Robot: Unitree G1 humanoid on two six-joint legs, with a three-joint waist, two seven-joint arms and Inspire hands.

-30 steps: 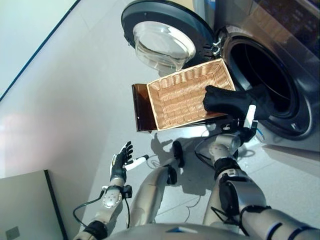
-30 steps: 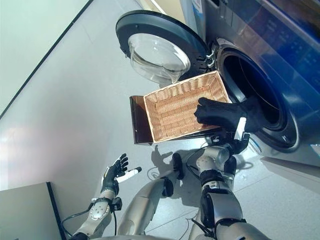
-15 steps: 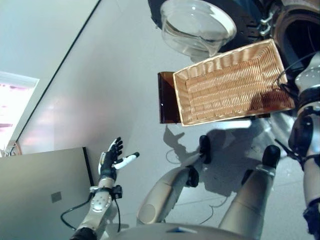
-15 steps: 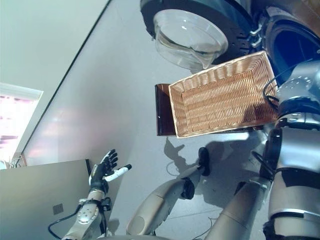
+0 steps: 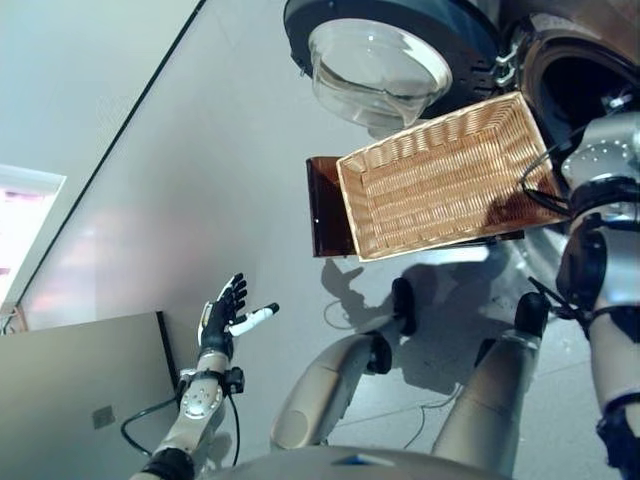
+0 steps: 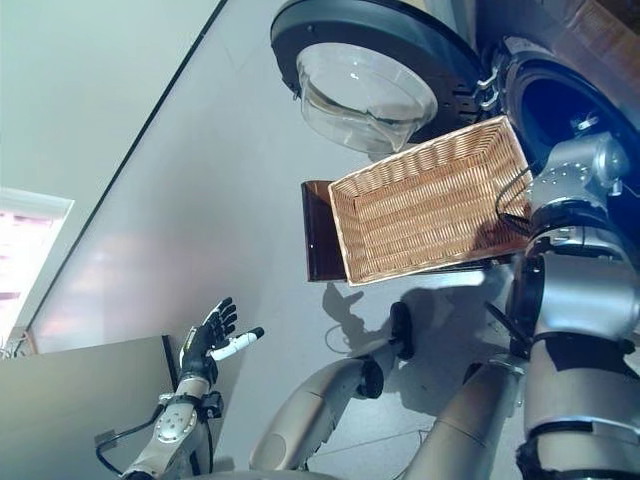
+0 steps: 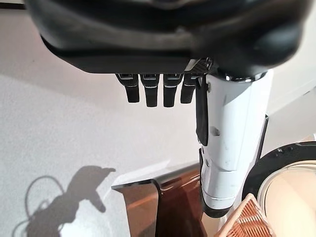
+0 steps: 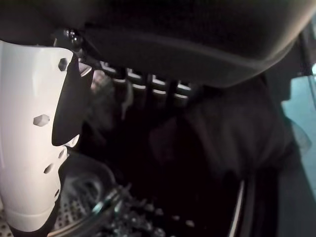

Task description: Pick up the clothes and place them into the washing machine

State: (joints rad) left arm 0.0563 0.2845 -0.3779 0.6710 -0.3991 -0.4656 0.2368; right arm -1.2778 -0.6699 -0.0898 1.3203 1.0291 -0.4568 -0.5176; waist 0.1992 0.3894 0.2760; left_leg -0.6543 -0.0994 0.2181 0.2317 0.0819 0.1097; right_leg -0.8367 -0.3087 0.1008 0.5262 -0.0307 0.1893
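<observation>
The basket (image 5: 450, 180) sits in the upper middle of the frame on a brown stand (image 5: 322, 208), and its woven floor is bare; nothing lies in it; a shadow falls across its right end. Above it, the washer door (image 5: 385, 50) hangs open, its glass bowl facing me. At the upper right is the washer (image 6: 560, 95), its drum mouth dark; my right arm reaches into that mouth, and from the head views my right hand cannot be seen past the rim. In the right wrist view, my right hand (image 8: 148, 86) is inside the drum, white thumb cover to one side; a dark garment (image 8: 222, 133) fills the space just past my fingers (image 8: 157, 85), above the drum's perforated metal; whether my fingers close on the cloth or have let go I cannot tell, they are lost in the dark. My left hand (image 5: 222, 318) is at the lower left, well apart from the basket, fingers spread straight, thumb out, holding nothing, over the grey floor (image 5: 180, 170).
</observation>
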